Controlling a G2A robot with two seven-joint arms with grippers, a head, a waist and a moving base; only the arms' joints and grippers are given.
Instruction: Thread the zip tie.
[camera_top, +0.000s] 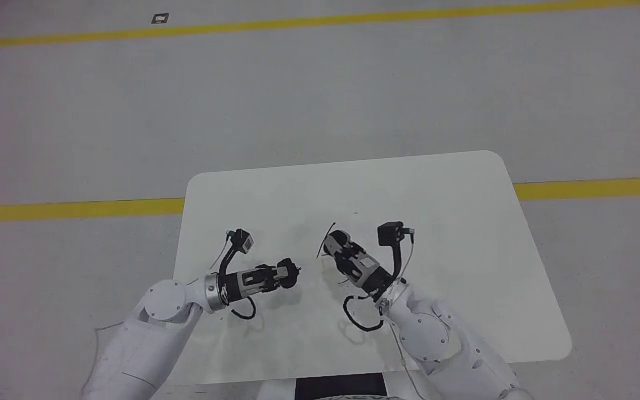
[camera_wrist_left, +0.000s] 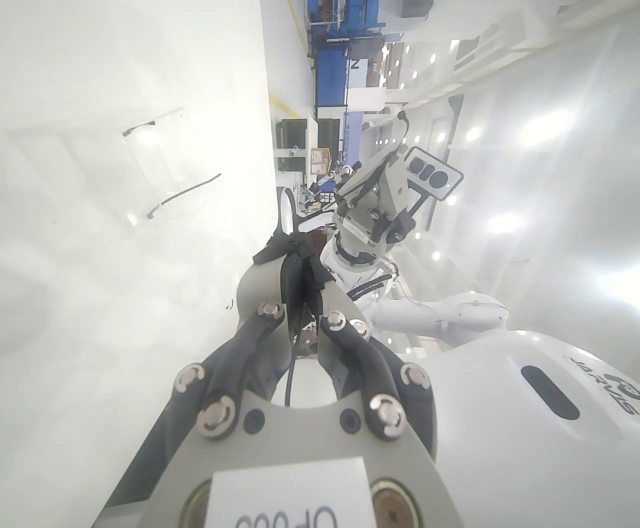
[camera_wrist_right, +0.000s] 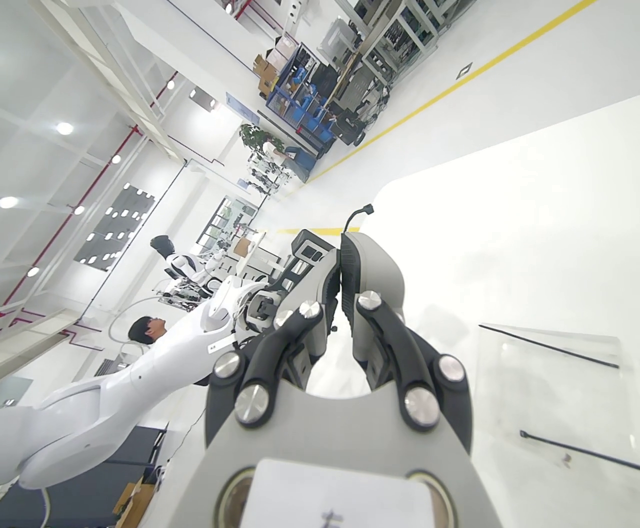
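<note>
Looking at the gap between the grippers, since the threading turns on that. Right gripper (camera_wrist_right: 341, 260) is clamped tight on the zip tie (camera_wrist_right: 356, 216). A short curved end with a small blocky tip sticks out past its fingertips.

From the top camera the tie's long axis runs roughly away from the robot, slightly slanted, and it looks held clear of the table (camera_top: 450, 200).

Left gripper (camera_wrist_left: 295, 260) is closed too, pinching a black strip (camera_wrist_left: 290, 370) that trails back between its fingers toward the palm. Can't tell if that strip is the other end of the same tie or a separate one.

Left gripper points sideways at the right one, so its line crosses the tie's axis at a slant. Its fingertips sit near the tie end closer to the robot, not touching.

My read: alignment stage, nothing threaded yet. The next move needs tip and slot on one line, tight tolerance.

Two spare ties (camera_wrist_right: 547, 346) lie in a clear tray (camera_wrist_right: 550, 395) off to the side, apparently nearer the right arm.
</note>
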